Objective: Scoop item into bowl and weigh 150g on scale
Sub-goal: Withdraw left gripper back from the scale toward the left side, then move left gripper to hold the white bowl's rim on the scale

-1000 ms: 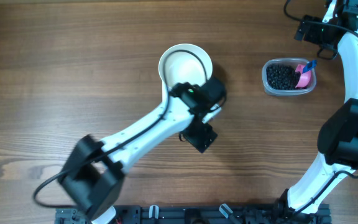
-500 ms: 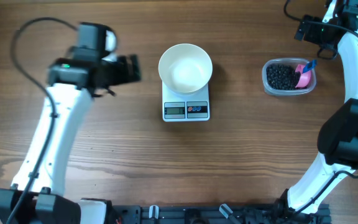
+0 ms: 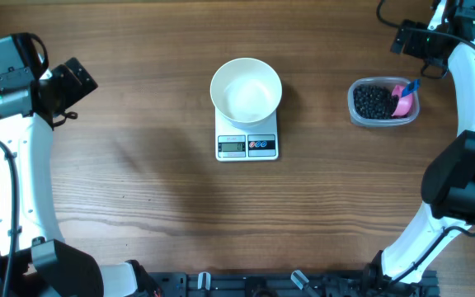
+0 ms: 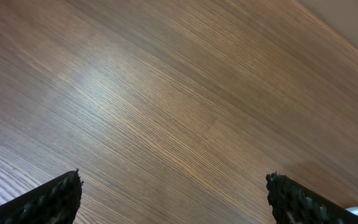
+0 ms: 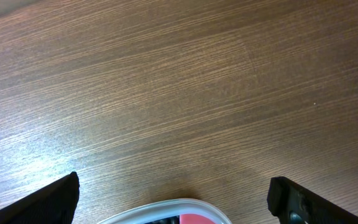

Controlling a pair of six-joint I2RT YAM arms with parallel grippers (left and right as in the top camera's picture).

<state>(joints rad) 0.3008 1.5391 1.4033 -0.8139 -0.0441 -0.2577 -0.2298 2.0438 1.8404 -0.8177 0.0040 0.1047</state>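
Observation:
The white bowl [image 3: 246,89] sits empty on the white scale [image 3: 247,142] at the table's middle. The item, black beans [image 3: 373,101], lies in a clear tub [image 3: 383,120] to the right, with a pink scoop [image 3: 402,101] in it. My left gripper [image 3: 79,81] hangs at the far left, well away from the bowl. In the left wrist view it [image 4: 173,186] is open over bare wood. My right gripper [image 3: 406,40] is behind the tub at the top right. The right wrist view shows it [image 5: 174,186] open above the tub's rim [image 5: 160,208], holding nothing.
The tabletop is brown wood [image 3: 138,198]. The right arm's white links [image 3: 468,82] run down the right edge, just beside the tub. The left arm's link [image 3: 23,181] stands along the left edge. A black rail [image 3: 246,285] lines the front edge.
My left arm has swung away from above the scale to the far left, uncovering the scale. The bowl rests on it. The right arm has not moved.

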